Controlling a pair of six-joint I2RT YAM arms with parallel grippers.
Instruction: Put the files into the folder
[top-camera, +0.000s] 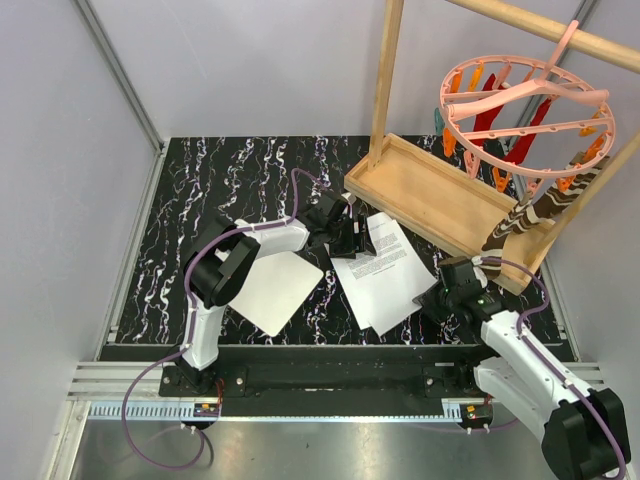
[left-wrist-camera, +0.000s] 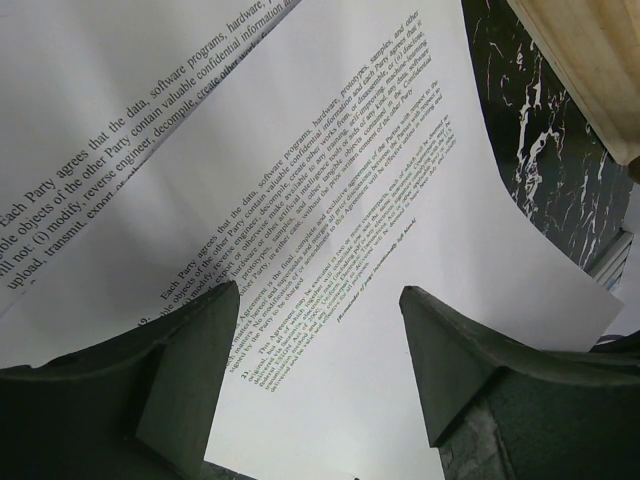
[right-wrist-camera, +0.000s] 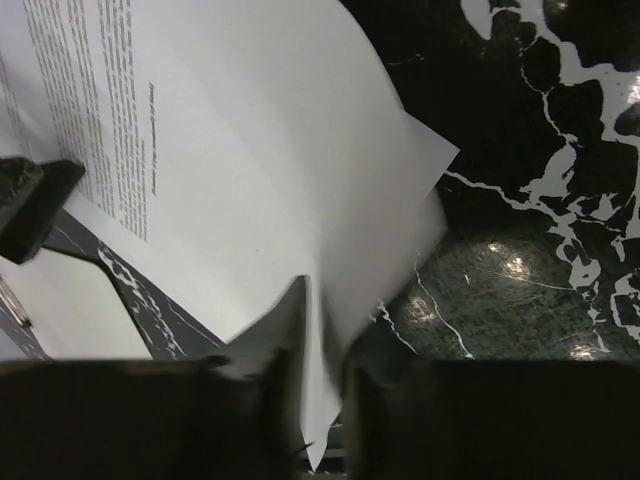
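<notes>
Nearest the bases, the right claw (right-wrist-camera: 325, 375) is clenched on the right-hand corner of the files (top-camera: 388, 272), with the paper edge pinched between its fingers. The folder (top-camera: 275, 290) lies flat on the tabletop (top-camera: 190, 200) just left of the sheets, partly under the left arm. Farther out, the left claw (left-wrist-camera: 318, 295) hangs released over the printed text. The sheets look light, floppy and apt to slide apart, so an edge pinch suits them if the opposite edge is steadied. Beyond lies the wooden tray (top-camera: 430, 195).

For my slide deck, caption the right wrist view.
Right gripper pinches a corner of the files over the marbled table.
</notes>
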